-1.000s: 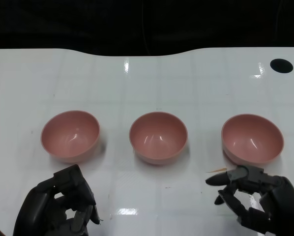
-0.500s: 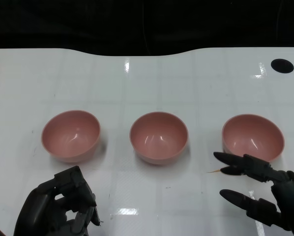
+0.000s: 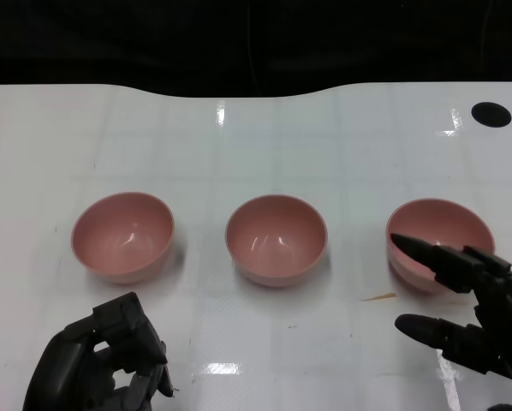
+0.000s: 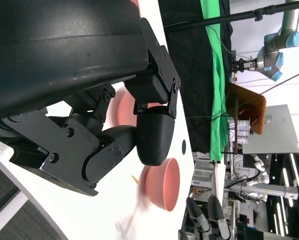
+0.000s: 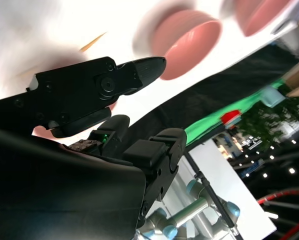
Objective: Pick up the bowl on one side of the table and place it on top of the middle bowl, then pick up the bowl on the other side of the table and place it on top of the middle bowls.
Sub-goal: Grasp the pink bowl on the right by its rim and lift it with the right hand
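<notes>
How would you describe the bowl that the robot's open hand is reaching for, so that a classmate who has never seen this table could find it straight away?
On the white table, three matching pink bowls stand in a row. Go to the end of the row on the robot's right: that is the right-hand bowl. Unlike the middle bowl and the left-hand bowl, it has the spread black fingers of the right hand over its near rim.

Head cam: high, looks down at white table (image 3: pixel 264 145), moderate range. Wrist cams: close behind own hands (both rolled sideways). All three share the right bowl (image 3: pixel 440 235) (image 4: pixel 162 190).
</notes>
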